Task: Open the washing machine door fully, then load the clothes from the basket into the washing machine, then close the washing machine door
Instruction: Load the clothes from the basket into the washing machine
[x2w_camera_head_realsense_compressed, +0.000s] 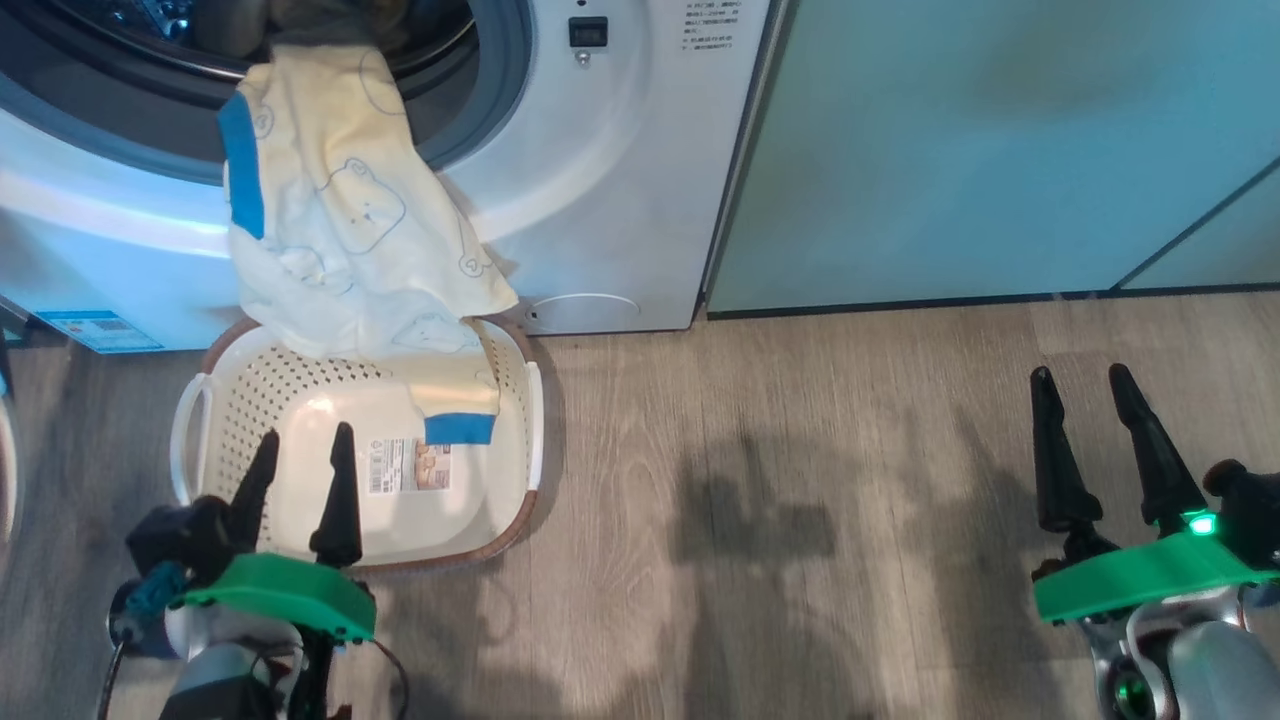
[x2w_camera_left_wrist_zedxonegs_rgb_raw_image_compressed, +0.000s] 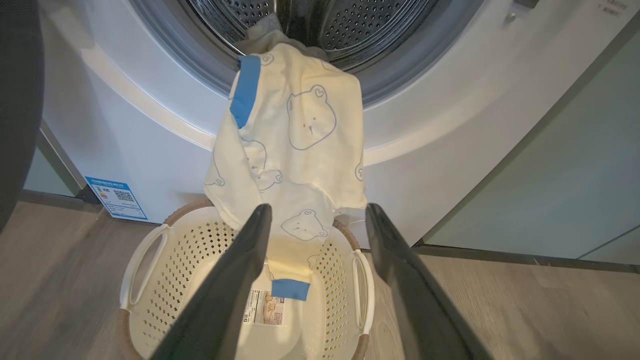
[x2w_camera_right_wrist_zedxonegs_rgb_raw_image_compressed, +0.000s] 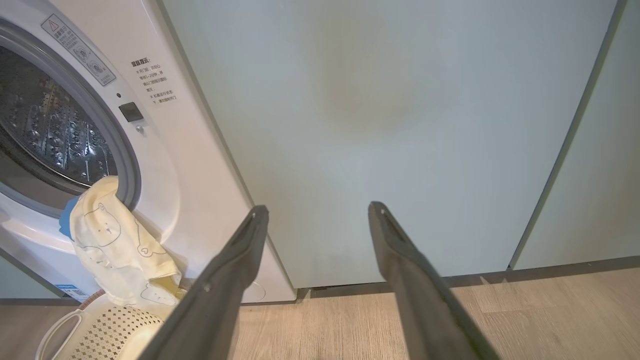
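A pale yellow garment (x2w_camera_head_realsense_compressed: 340, 230) printed with bear faces hangs from the washing machine's (x2w_camera_head_realsense_compressed: 620, 180) drum mouth down its white front, and its blue-cuffed end lies in the cream basket (x2w_camera_head_realsense_compressed: 235, 470) on the floor. The wrist views show the garment (x2w_camera_left_wrist_zedxonegs_rgb_raw_image_compressed: 295, 145) (x2w_camera_right_wrist_zedxonegs_rgb_raw_image_compressed: 117, 250), the steel drum (x2w_camera_left_wrist_zedxonegs_rgb_raw_image_compressed: 350, 25) (x2w_camera_right_wrist_zedxonegs_rgb_raw_image_compressed: 45, 130) and the basket (x2w_camera_left_wrist_zedxonegs_rgb_raw_image_compressed: 165, 280) (x2w_camera_right_wrist_zedxonegs_rgb_raw_image_compressed: 95, 332). My left gripper (x2w_camera_head_realsense_compressed: 305, 445) (x2w_camera_left_wrist_zedxonegs_rgb_raw_image_compressed: 317, 212) hangs open over the basket's near side, holding nothing. My right gripper (x2w_camera_head_realsense_compressed: 1080, 375) (x2w_camera_right_wrist_zedxonegs_rgb_raw_image_compressed: 317, 210) stands open far to the right, facing a teal cabinet. A dark curved edge (x2w_camera_left_wrist_zedxonegs_rgb_raw_image_compressed: 17, 100) at the left may be the door.
Pale teal cabinet doors (x2w_camera_head_realsense_compressed: 1000, 140) (x2w_camera_right_wrist_zedxonegs_rgb_raw_image_compressed: 400, 125) stand right of the washer. Wood-look floor (x2w_camera_head_realsense_compressed: 800, 500) stretches between my two grippers. A blue sticker (x2w_camera_head_realsense_compressed: 95, 330) (x2w_camera_left_wrist_zedxonegs_rgb_raw_image_compressed: 117, 197) sits low on the washer's front.
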